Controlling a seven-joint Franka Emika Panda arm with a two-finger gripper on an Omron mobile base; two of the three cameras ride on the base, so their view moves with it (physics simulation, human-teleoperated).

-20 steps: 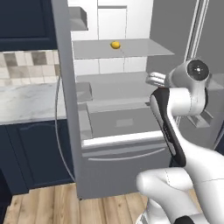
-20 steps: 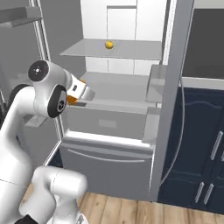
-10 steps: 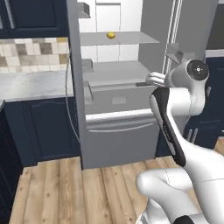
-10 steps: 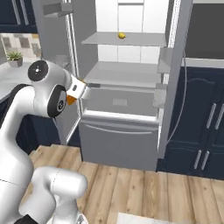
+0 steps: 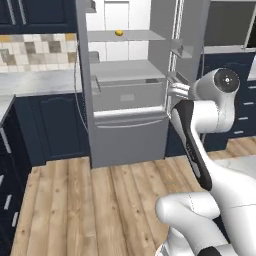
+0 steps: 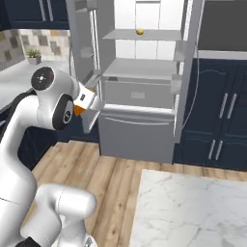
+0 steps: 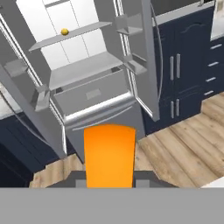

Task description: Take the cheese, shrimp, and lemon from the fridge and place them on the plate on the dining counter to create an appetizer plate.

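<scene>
My gripper (image 7: 109, 181) is shut on the cheese (image 7: 109, 155), an orange block standing up between the two fingers. In the right base view the gripper (image 6: 90, 102) hangs at the arm's end, with an orange bit of cheese (image 6: 77, 110) showing below it. The gripper (image 5: 178, 90) is also at the arm's end in the left base view. The fridge (image 5: 130, 135) (image 6: 137, 137) stands open some way ahead. The yellow lemon (image 7: 64, 31) (image 5: 119, 33) (image 6: 140, 31) lies on its upper shelf. A corner of the marble dining counter (image 6: 193, 212) lies at lower right. The shrimp and the plate are out of view.
Both fridge doors (image 7: 144, 65) stand swung open. Navy cabinets (image 6: 222, 120) flank the fridge on the right. A marble worktop under a tiled wall (image 5: 35, 82) runs to the left, with a small potted plant (image 6: 34, 55). Wooden floor (image 5: 100, 200) lies between me and the fridge.
The base has backed away from the fridge, so the whole scene has shrunk and shifted and the dining counter's corner has come into view. The gripper stays shut on the cheese.
</scene>
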